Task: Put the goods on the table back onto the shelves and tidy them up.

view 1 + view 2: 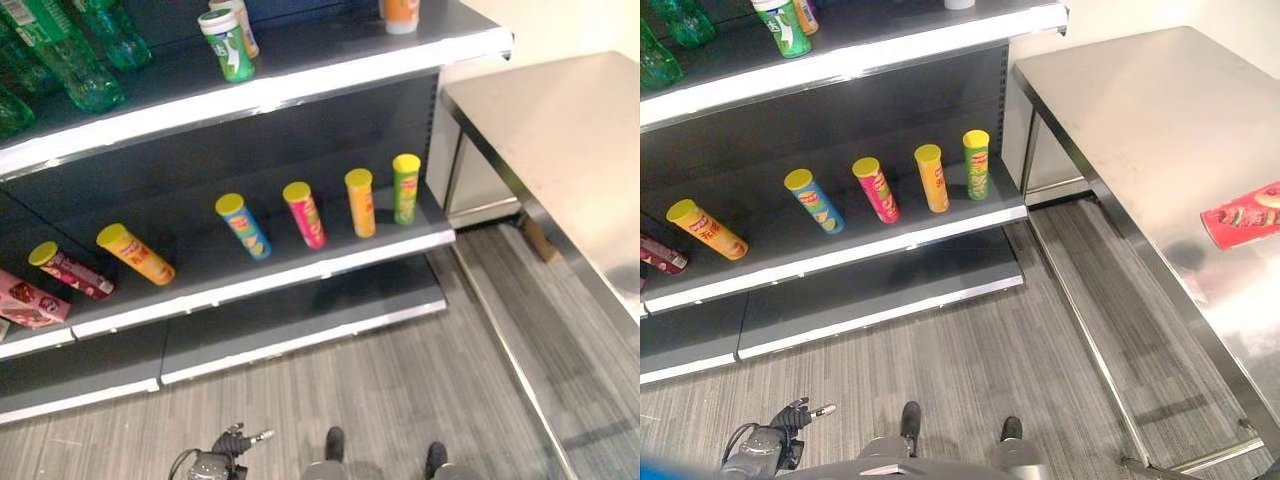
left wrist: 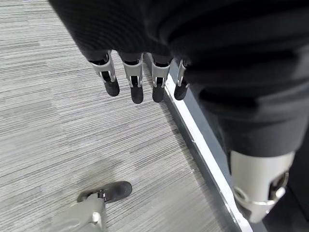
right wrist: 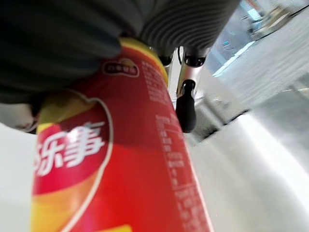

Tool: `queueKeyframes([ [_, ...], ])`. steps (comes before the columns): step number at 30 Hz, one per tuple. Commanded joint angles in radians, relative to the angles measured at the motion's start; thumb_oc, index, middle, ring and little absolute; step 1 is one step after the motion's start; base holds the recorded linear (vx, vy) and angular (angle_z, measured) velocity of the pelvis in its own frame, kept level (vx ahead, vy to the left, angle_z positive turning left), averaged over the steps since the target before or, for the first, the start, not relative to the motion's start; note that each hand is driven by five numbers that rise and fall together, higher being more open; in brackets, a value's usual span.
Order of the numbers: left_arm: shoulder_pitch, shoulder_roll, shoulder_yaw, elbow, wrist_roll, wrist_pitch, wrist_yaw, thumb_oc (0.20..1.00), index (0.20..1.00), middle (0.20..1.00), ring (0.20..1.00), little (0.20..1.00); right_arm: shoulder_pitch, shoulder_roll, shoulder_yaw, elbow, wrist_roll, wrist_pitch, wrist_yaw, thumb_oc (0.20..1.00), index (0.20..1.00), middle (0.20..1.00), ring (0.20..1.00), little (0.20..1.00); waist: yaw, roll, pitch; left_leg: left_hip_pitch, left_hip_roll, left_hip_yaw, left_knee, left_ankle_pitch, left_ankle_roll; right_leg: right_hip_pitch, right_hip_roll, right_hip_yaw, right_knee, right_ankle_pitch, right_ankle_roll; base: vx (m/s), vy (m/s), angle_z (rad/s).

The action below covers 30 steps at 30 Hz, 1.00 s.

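Head views: steel table (image 1: 1160, 110) stands right of the shelves (image 1: 300, 265); a red chip can (image 1: 1242, 215) lies at the table's right edge, six yellow-lidded cans (image 1: 303, 213) on the middle shelf. Left wrist view: left hand (image 2: 135, 72) hangs over the floor beside the shelf base, fingers straight, empty. Right wrist view: right hand (image 3: 186, 104) against the red can, seemingly wrapped round it, over the table.

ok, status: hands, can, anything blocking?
Right hand shut on red can, above table. Left hand open, hanging low over floor. Middle shelf holds a row of cans; nothing seen blocking.
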<state>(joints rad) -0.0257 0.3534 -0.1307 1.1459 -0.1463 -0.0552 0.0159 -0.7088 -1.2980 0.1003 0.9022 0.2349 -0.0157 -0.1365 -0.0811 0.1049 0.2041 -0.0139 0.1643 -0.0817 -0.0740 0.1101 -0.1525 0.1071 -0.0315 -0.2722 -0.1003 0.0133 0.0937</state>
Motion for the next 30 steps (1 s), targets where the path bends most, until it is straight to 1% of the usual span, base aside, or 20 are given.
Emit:
queueKeyframes([
  [1, -0.052, 0.100, 0.006, 0.020, -0.034, -0.017, 0.022, 1.000, 1.000, 1.000, 1.000, 1.000, 0.011, -0.028, -0.027, -0.181, -0.010, -0.089, -0.074, 0.200, 0.200, 0.200, 0.200, 0.200, -0.003, -0.131, -0.048, 0.096, 0.034, 0.087, -0.013, -0.028, -0.069, 0.021, 0.015, 0.097, 0.023, -0.146, -0.030, -0.02, -0.025, -0.22],
  [4, -0.055, 0.099, 0.021, 0.018, -0.042, -0.018, 0.027, 1.000, 1.000, 1.000, 1.000, 1.000, 0.044, -0.025, -0.064, -0.281, -0.016, -0.107, -0.084, 0.200, 0.200, 0.200, 0.200, 0.200, -0.003, -0.136, -0.047, 0.097, 0.039, 0.088, -0.004, -0.022, -0.069, 0.022, 0.019, 0.103, 0.024, -0.148, -0.031, -0.03, -0.033, -0.11],
  [5, -0.056, 0.095, 0.037, 0.009, -0.049, -0.020, 0.033, 1.000, 1.000, 1.000, 1.000, 1.000, 0.076, -0.025, -0.106, -0.387, -0.024, -0.126, -0.097, 0.200, 0.200, 0.200, 0.200, 0.200, 0.000, -0.142, -0.044, 0.090, 0.047, 0.083, 0.008, -0.006, -0.071, 0.022, 0.023, 0.106, 0.024, -0.150, -0.034, -0.06, -0.063, -0.06],
  [6, -0.058, 0.090, 0.041, 0.002, -0.054, -0.023, 0.034, 1.000, 1.000, 1.000, 1.000, 1.000, 0.092, -0.028, -0.126, -0.433, -0.033, -0.137, -0.105, 0.200, 0.200, 0.200, 0.200, 0.200, 0.003, -0.145, -0.039, 0.079, 0.047, 0.071, 0.015, 0.000, -0.072, 0.020, 0.023, 0.105, 0.025, -0.152, -0.034, -0.08, -0.060, -0.02],
  [7, -0.061, 0.082, 0.050, 0.000, -0.063, -0.023, 0.033, 1.000, 1.000, 1.000, 1.000, 1.000, 0.122, -0.029, -0.152, -0.495, -0.052, -0.143, -0.106, 0.200, 0.200, 0.200, 0.200, 0.200, 0.002, -0.147, -0.034, 0.068, 0.043, 0.059, 0.014, -0.006, -0.069, 0.015, 0.023, 0.104, 0.029, -0.153, -0.035, -0.08, -0.009, 0.01],
  [8, -0.059, 0.069, 0.062, -0.002, -0.072, -0.027, 0.035, 1.000, 1.000, 1.000, 1.000, 1.000, 0.184, -0.025, -0.210, -0.592, -0.083, -0.150, -0.102, 0.200, 0.200, 0.200, 0.200, 0.200, 0.000, -0.150, -0.032, 0.054, 0.041, 0.062, 0.016, -0.019, -0.062, 0.013, 0.019, 0.095, 0.031, -0.156, -0.033, -0.07, 0.025, 0.08],
  [10, -0.046, 0.056, 0.069, -0.007, -0.078, -0.029, 0.031, 1.000, 1.000, 1.000, 1.000, 1.000, 0.238, -0.024, -0.256, -0.659, -0.105, -0.161, -0.101, 0.200, 0.200, 0.200, 0.200, 0.200, 0.002, -0.154, -0.028, 0.034, 0.048, 0.092, 0.031, -0.024, -0.056, 0.009, 0.007, 0.085, 0.036, -0.157, -0.030, -0.07, 0.082, 0.27],
  [13, -0.038, 0.042, 0.074, -0.015, -0.072, -0.030, 0.025, 1.000, 1.000, 1.000, 1.000, 1.000, 0.309, -0.014, -0.302, -0.742, -0.136, -0.165, -0.087, 0.200, 0.200, 0.200, 0.200, 0.200, 0.001, -0.160, -0.024, 0.031, 0.085, 0.142, 0.058, -0.030, -0.055, -0.006, -0.013, 0.069, 0.044, -0.153, -0.023, -0.06, 0.138, 0.27],
  [14, -0.038, 0.040, 0.078, -0.016, -0.073, -0.032, 0.025, 1.000, 1.000, 1.000, 1.000, 1.000, 0.323, -0.014, -0.309, -0.765, -0.143, -0.167, -0.083, 0.200, 0.200, 0.200, 0.200, 0.200, -0.002, -0.162, -0.022, 0.034, 0.106, 0.156, 0.065, -0.025, -0.057, -0.012, -0.025, 0.060, 0.044, -0.147, -0.017, -0.07, 0.204, 0.02],
  [16, -0.038, 0.033, 0.082, -0.022, -0.079, -0.037, 0.030, 1.000, 1.000, 1.000, 1.000, 1.000, 0.381, -0.011, -0.352, -0.807, -0.152, -0.168, -0.079, 0.200, 0.200, 0.200, 0.200, 0.200, -0.009, -0.164, -0.019, 0.033, 0.157, 0.186, 0.073, 0.000, -0.062, -0.025, -0.051, 0.037, 0.043, -0.136, -0.004, -0.07, 0.239, 0.10],
  [17, -0.036, 0.031, 0.083, -0.025, -0.077, -0.037, 0.030, 1.000, 1.000, 1.000, 1.000, 1.000, 0.411, -0.014, -0.377, -0.824, -0.158, -0.165, -0.076, 0.200, 0.200, 0.200, 0.200, 0.200, -0.013, -0.161, -0.021, 0.032, 0.173, 0.195, 0.071, 0.015, -0.067, -0.028, -0.060, 0.028, 0.040, -0.132, 0.002, -0.02, 0.360, 0.59],
  [18, -0.030, 0.028, 0.085, -0.026, -0.072, -0.040, 0.031, 1.000, 1.000, 1.000, 1.000, 1.000, 0.470, -0.010, -0.426, -0.851, -0.174, -0.164, -0.071, 0.200, 0.200, 0.200, 0.200, 0.200, -0.018, -0.148, -0.031, 0.038, 0.191, 0.201, 0.055, 0.023, -0.084, -0.027, -0.074, 0.014, 0.029, -0.121, 0.020, 0.05, 0.382, 0.66],
  [19, -0.027, 0.027, 0.086, -0.024, -0.066, -0.039, 0.029, 1.000, 1.000, 1.000, 1.000, 1.000, 0.486, -0.007, -0.436, -0.867, -0.183, -0.161, -0.061, 0.200, 0.200, 0.200, 0.200, 0.200, -0.019, -0.141, -0.039, 0.039, 0.186, 0.192, 0.052, 0.011, -0.087, -0.023, -0.083, 0.017, 0.029, -0.116, 0.028, 0.10, 0.429, 0.68],
  [20, -0.028, 0.026, 0.084, -0.019, -0.058, -0.038, 0.029, 1.000, 1.000, 1.000, 1.000, 1.000, 0.518, 0.000, -0.460, -0.880, -0.195, -0.158, -0.059, 0.200, 0.200, 0.200, 0.200, 0.200, -0.021, -0.140, -0.046, 0.038, 0.176, 0.193, 0.054, -0.017, -0.084, -0.014, -0.101, 0.013, 0.026, -0.109, 0.039, 0.11, 0.327, 0.41],
  [22, -0.032, 0.023, 0.078, -0.016, -0.044, -0.036, 0.029, 1.000, 1.000, 1.000, 1.000, 1.000, 0.534, 0.017, -0.463, -0.895, -0.211, -0.153, -0.053, 0.200, 0.200, 0.200, 0.200, 0.200, -0.018, -0.140, -0.051, 0.035, 0.154, 0.205, 0.061, -0.063, -0.071, -0.006, -0.133, 0.013, 0.028, -0.097, 0.053, 0.07, 0.363, 0.35],
  [25, -0.052, 0.020, 0.058, -0.011, -0.017, -0.032, 0.034, 1.000, 1.000, 1.000, 1.000, 1.000, 0.542, 0.061, -0.443, -0.916, -0.247, -0.143, -0.048, 0.200, 0.200, 0.200, 0.200, 0.200, -0.013, -0.153, -0.053, 0.033, 0.087, 0.216, 0.061, -0.119, -0.036, -0.015, -0.207, 0.013, 0.041, -0.050, 0.093, 0.01, 0.416, 0.54],
  [27, -0.063, 0.030, 0.054, -0.014, 0.001, -0.032, 0.040, 1.000, 1.000, 1.000, 1.000, 1.000, 0.533, 0.089, -0.422, -0.935, -0.275, -0.131, -0.046, 0.200, 0.200, 0.200, 0.200, 0.200, -0.008, -0.171, -0.056, 0.027, 0.036, 0.227, 0.051, -0.141, -0.005, -0.049, -0.258, 0.024, 0.056, -0.006, 0.121, -0.03, 0.413, 0.24],
  [28, -0.066, 0.034, 0.051, -0.015, 0.016, -0.033, 0.045, 1.000, 1.000, 1.000, 1.000, 1.000, 0.532, 0.099, -0.418, -0.940, -0.282, -0.133, -0.050, 0.200, 0.200, 0.200, 0.200, 0.200, -0.007, -0.174, -0.054, 0.021, 0.017, 0.233, 0.049, -0.147, 0.006, -0.061, -0.279, 0.026, 0.063, 0.014, 0.134, -0.05, 0.368, 0.09],
  [30, -0.070, 0.043, 0.047, -0.020, 0.028, -0.031, 0.051, 1.000, 1.000, 1.000, 1.000, 1.000, 0.538, 0.127, -0.420, -0.958, -0.290, -0.129, -0.054, 0.200, 0.200, 0.200, 0.200, 0.200, -0.004, -0.182, -0.050, 0.010, -0.025, 0.241, 0.041, -0.152, 0.029, -0.098, -0.317, 0.040, 0.092, 0.053, 0.148, -0.06, 0.350, 0.01],
])
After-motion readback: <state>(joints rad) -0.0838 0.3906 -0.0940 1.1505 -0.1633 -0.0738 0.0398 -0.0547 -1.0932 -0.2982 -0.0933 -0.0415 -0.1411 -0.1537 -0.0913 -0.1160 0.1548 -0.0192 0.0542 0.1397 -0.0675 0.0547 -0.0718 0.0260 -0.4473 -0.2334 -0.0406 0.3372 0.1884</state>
